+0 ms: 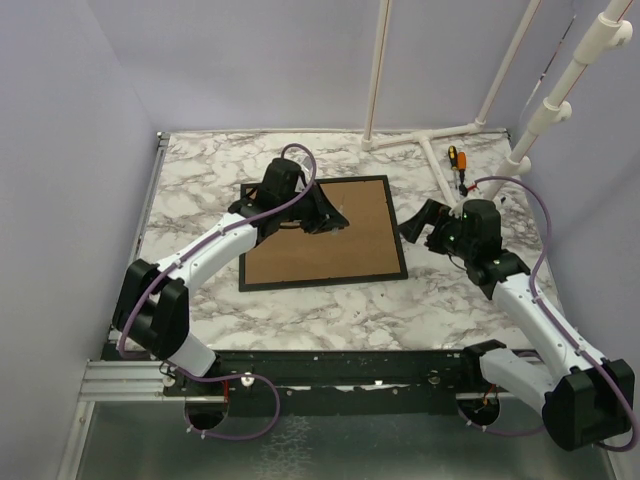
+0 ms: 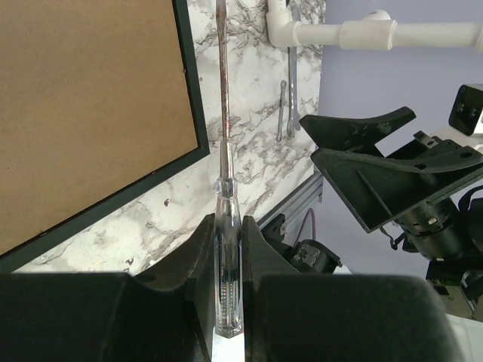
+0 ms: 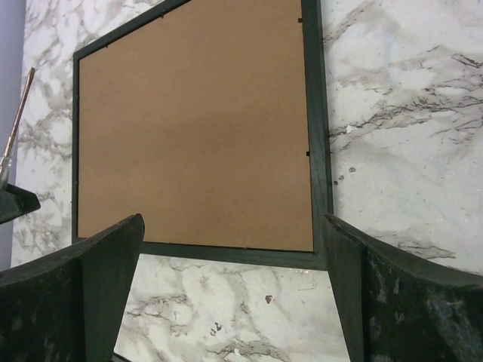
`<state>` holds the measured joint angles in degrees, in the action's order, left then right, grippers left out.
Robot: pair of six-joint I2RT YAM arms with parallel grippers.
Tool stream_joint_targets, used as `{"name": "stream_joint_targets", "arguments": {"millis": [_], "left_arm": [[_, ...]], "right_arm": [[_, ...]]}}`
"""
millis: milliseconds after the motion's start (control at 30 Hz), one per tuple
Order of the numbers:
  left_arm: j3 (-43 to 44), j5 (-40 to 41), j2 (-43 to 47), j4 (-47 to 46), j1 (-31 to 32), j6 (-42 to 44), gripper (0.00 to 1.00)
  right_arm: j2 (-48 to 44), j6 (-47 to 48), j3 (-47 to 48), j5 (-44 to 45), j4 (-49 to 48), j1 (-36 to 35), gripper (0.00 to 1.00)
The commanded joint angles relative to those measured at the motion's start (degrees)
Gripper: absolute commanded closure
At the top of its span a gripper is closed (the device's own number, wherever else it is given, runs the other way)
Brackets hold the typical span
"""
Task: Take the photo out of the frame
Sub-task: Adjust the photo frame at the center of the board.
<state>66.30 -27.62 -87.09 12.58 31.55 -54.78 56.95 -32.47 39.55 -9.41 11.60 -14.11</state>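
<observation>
Looking down on the table [image 1: 300,310] first, I see the frame [image 1: 322,245] lying flat on it, face down, brown back upward inside its thin black border. The backing board sits flush in the border on every side I can see, so I judge the frame has not been opened yet.

The photo is nowhere in view. I take it to be underneath that board, inside the frame, though the pictures cannot confirm this.

My left hand [image 2: 228,253] is over the far part of the frame, clamped on a screwdriver [image 2: 226,226] by its clear handle. The metal shaft points away from the fingers. Its tip runs out of the left wrist view, and from above I cannot tell whether it touches the board or the border.

My right hand [image 1: 418,225] hangs just beside the frame's right edge with its fingers spread wide and nothing between them.

Along the inside of the border there are small dark marks [image 3: 308,154], which I take to be the tabs holding the board down.

So I have the tool in hand and the frame is turned the right way up for the job. What is left, as I read it, is nearly everything: freeing the tabs, lifting the board out, and then drawing the photo clear.
</observation>
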Motion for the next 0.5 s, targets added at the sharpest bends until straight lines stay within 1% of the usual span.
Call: {"name": "stream_joint_targets", "arguments": {"millis": [0,467], "left_arm": [[1.9,-0.1,-1.6,-1.7,0.9,0.0,1.0],[3.0,-0.5,-2.6,-3.9,1.1,0.8,1.0]], "right_arm": [[0.2,1.2,-1.5,3.2,-1.8,0.8,0.0],[0.7,1.4,-2.9,3.8,-2.3,2.8,0.0]]}}
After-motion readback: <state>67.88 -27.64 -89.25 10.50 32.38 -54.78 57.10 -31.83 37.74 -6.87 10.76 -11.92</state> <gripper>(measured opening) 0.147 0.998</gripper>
